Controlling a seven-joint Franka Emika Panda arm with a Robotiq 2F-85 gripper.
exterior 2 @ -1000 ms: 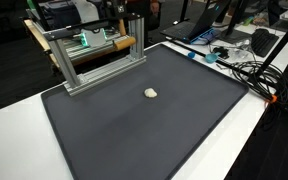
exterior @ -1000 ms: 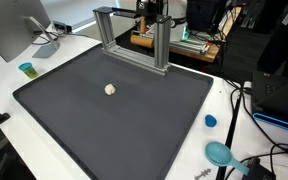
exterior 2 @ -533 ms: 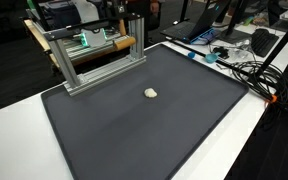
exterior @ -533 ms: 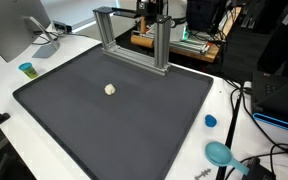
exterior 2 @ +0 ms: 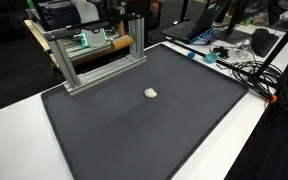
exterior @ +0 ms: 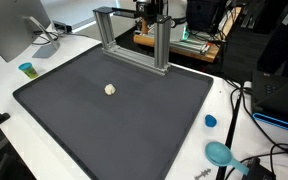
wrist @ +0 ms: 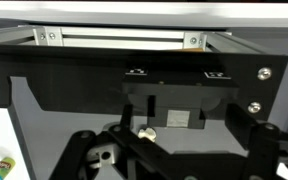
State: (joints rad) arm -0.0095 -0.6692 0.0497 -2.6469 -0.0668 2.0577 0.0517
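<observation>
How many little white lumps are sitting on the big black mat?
1. The small white lump lies alone near the middle of the black mat, apart from the silver metal frame at the mat's back edge. Another could hide behind that frame.

Nearest me: silver aluminium frame (exterior: 162,45), upright, two posts joined by a top bar, standing at the back edge of the black mat (exterior: 134,125). Small pale lump (exterior: 110,89) lies loose mid-mat, well apart from the frame, seen in both exterior views.
</observation>
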